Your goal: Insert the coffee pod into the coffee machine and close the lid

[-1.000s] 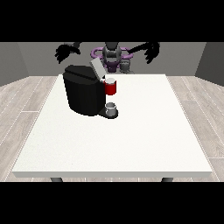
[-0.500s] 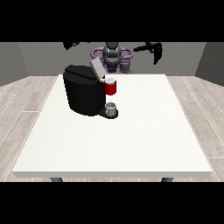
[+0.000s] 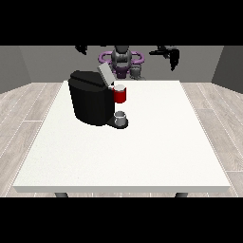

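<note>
The black coffee machine (image 3: 91, 102) stands on the white table (image 3: 142, 152), left of the middle. Its grey lid (image 3: 104, 74) is tilted up and open. On its front sits a red head (image 3: 120, 95), and a small grey cup (image 3: 120, 117) stands on the base below it. A small grey part of the robot is behind the table's far edge. The hand at the view's right (image 3: 169, 53) hangs high above the far right corner, fingers relaxed, holding nothing. The hand at the view's left (image 3: 82, 48) is raised to the scene's top edge and mostly cut off.
The robot's grey and purple torso (image 3: 122, 59) stands behind the table's far edge. Wood-look floor surrounds the table on both sides.
Both hands have stayed near the top of the scene. The machine and cup have not moved.
</note>
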Robot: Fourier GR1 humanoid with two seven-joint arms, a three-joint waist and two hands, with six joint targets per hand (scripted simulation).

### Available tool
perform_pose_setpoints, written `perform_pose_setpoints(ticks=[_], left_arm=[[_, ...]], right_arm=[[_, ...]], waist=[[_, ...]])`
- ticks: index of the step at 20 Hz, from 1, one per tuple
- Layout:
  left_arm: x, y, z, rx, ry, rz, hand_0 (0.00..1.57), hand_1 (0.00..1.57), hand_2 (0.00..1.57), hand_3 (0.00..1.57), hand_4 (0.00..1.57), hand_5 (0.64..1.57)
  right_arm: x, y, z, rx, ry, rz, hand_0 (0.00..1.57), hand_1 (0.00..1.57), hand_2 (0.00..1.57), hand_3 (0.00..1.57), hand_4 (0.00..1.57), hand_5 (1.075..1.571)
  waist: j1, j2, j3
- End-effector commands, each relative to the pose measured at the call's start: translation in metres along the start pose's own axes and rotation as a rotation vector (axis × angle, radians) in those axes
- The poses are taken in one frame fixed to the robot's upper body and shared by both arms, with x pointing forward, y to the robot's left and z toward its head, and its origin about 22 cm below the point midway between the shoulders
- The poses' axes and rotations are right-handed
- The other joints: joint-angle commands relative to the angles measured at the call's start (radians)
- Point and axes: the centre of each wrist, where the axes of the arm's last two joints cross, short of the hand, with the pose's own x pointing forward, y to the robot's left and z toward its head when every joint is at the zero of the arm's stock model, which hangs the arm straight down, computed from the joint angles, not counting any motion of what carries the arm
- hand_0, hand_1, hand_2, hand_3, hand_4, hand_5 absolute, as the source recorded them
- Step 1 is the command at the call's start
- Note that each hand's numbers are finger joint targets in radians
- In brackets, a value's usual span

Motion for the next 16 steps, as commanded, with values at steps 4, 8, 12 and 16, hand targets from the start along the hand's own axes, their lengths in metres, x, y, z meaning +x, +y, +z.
perform_pose_setpoints(ticks=[4, 8, 12, 16], left_arm=[[0.02, -0.006, 0.011, 0.023, -0.067, -0.001, 0.0, 0.0, 0.0, 0.0, 0.1, 1.571], [0.022, -0.009, 0.025, 0.0, -0.043, 0.016, 0.0, 0.0, 0.0, 0.0, 0.0, 1.571], [0.029, -0.021, 0.031, 0.041, -0.094, 0.031, 0.0, 0.0, 0.0, 0.0, 0.0, 1.571], [0.034, -0.007, 0.044, 0.053, -0.112, -0.019, 0.0, 0.0, 0.0, 0.0, 0.0, 1.571]], right_arm=[[-0.002, -0.012, -0.014, 0.035, -0.044, -0.03, 0.0, 0.0, 0.0, 0.0, 0.0, 1.571], [-0.009, -0.021, -0.023, -0.002, -0.022, -0.044, 0.0, 0.0, 0.0, 0.0, 0.0, 1.571], [-0.003, -0.017, -0.04, 0.012, 0.002, -0.052, 0.0, 0.0, 0.0, 0.0, 0.0, 1.571], [-0.004, 0.001, -0.049, 0.025, -0.033, -0.029, 0.0, 0.0, 0.0, 0.0, 0.0, 1.571]], waist=[[0.014, 0.082, 0.0003], [0.045, 0.096, 0.0003], [0.038, 0.139, 0.0002], [0.017, 0.18, 0.0001]])
